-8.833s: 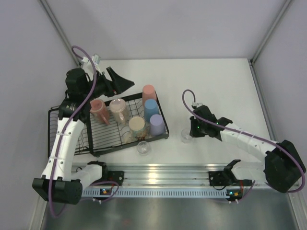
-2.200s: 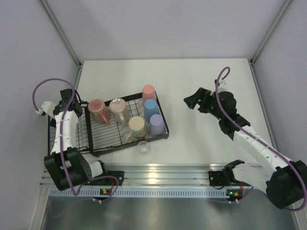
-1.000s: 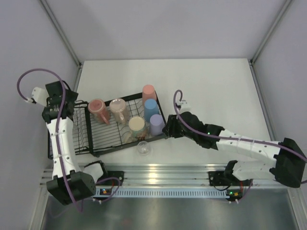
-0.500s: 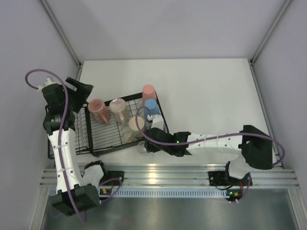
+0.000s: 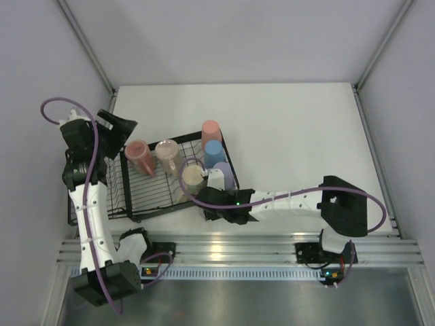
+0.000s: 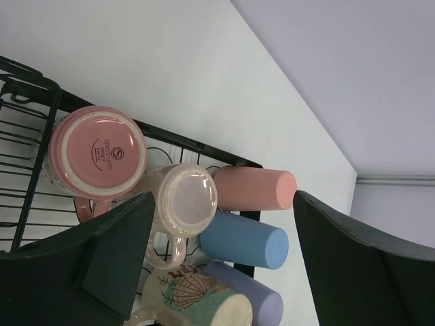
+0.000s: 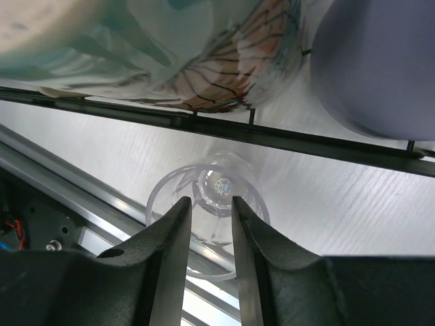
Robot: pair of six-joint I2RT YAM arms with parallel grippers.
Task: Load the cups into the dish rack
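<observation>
The black wire dish rack holds a pink mug, a cream mug, a shell-print mug and salmon, blue and lavender tumblers. My right gripper is just in front of the rack's near rail, right over a small clear glass on the table. Its jaws stand a narrow gap apart, with nothing pinched between them. The top view hides this glass under that gripper. My left gripper is wide open and empty, high above the rack's far left.
The aluminium rail of the arm mount runs just in front of the glass. The shell-print mug and lavender tumbler lie in the rack just behind the right gripper. White table lies right of the rack.
My right arm has swung from the right side across to the rack's front edge and settled over the clear glass. My left arm has come down and turned toward the rack.
</observation>
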